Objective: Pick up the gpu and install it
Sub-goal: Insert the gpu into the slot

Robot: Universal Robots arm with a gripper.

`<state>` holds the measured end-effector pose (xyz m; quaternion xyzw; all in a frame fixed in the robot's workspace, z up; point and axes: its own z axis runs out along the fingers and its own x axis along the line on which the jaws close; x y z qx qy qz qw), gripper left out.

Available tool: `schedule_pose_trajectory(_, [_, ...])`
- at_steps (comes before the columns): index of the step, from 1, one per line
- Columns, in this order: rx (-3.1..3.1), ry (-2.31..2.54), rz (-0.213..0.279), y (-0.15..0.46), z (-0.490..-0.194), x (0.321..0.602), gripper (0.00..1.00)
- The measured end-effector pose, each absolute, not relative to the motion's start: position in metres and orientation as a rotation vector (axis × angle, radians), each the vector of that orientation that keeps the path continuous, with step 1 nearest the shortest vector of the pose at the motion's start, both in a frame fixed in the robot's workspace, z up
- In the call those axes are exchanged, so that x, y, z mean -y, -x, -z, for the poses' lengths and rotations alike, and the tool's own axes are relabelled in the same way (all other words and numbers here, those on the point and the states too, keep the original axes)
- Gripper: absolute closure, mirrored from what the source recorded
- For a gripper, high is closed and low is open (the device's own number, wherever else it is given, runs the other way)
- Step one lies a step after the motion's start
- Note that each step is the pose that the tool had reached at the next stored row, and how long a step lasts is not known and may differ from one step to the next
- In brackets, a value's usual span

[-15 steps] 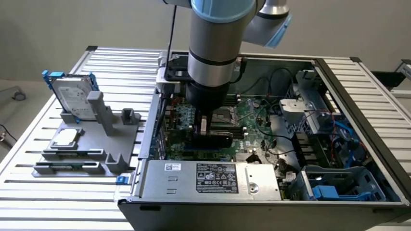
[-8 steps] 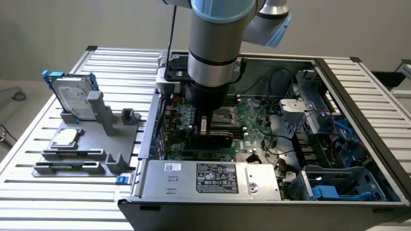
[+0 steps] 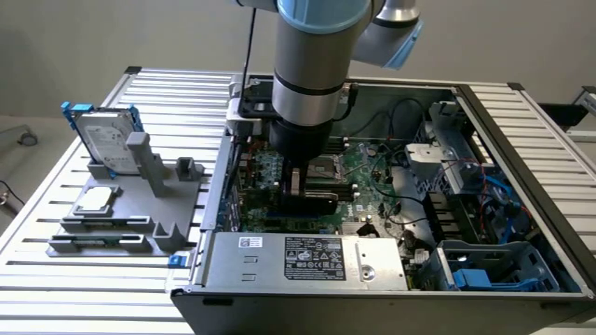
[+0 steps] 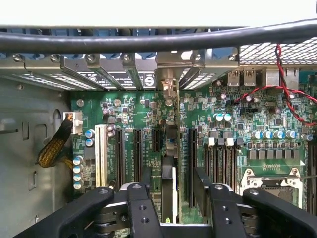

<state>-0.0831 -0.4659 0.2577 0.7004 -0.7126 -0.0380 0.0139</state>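
Gripper (image 4: 173,173) open, fingers (image 4: 146,178) either side of the gpu (image 4: 169,148), not touching it as far as I see. It stands on edge in a motherboard (image 4: 277,124) slot, directly under the wrist, long axis running toward the case's back wall.

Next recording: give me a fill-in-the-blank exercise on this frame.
1. The gpu stands edge-on between the two ____ of the gripper.
2. The jaws are ____, with a gap on each side of the gpu.
3. The hard drive stands upright in the grey fixture on the exterior view's ____.
Missing words: fingers; open; left.
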Motion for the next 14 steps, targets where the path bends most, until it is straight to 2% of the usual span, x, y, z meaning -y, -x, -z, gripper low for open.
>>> schedule_pose_trajectory(12, [2.211,-2.172,0.135,0.083,-0.291,0.466,0.54])
schedule_pose_trajectory(13, [2.211,-2.172,0.136,0.083,-0.291,0.466,0.62])
schedule_pose_trajectory(14, [2.21,-2.171,0.137,0.083,-0.291,0.466,0.62])
